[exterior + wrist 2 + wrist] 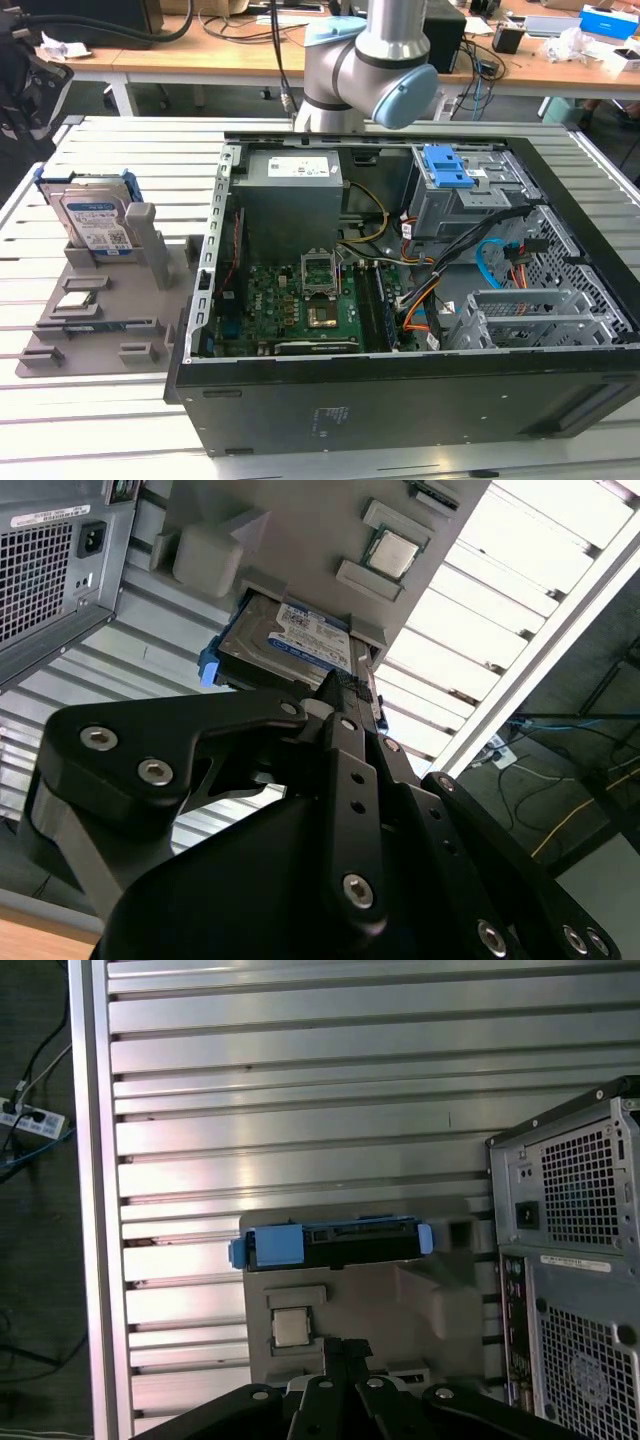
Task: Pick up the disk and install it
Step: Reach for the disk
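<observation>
**Desk stock: one disk, racked in its holder**

One disk (95, 220), silver in a blue caddy with one white-and-blue barcode label, stands on edge in one grey holder (130, 290). The holder is on the slatted desk (120, 150), to the exterior view's left of one open computer case (400, 400). One square chip (80, 300) lies in the same holder. One end effector (346, 1345), tips pressed together and empty, is well apart from the disk.

The disk (95, 218) — silver, white-and-blue label, blue caddy frame — stands upright on edge in a grey holder (120, 290).
</observation>
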You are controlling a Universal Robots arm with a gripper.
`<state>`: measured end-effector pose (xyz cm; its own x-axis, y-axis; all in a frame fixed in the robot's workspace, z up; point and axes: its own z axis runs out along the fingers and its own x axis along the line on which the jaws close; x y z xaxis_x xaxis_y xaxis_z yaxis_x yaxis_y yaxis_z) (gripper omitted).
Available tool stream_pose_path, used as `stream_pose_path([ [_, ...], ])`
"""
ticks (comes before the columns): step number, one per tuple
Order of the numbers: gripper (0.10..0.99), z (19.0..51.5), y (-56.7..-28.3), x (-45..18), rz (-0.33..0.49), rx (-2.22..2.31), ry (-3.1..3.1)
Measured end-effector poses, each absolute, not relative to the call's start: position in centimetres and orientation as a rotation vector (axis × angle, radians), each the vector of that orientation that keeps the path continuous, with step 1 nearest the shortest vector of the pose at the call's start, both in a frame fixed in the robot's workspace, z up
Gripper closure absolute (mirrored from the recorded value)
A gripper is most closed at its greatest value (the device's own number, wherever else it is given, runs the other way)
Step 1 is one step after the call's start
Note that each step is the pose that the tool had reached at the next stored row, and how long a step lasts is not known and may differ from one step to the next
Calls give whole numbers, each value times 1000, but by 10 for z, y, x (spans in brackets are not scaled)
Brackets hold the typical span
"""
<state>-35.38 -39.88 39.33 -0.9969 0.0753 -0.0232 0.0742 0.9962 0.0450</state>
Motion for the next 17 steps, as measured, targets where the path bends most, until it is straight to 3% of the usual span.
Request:
stream_pose_path([
  [17,984,393,-399,-376,69,117,3114],
])
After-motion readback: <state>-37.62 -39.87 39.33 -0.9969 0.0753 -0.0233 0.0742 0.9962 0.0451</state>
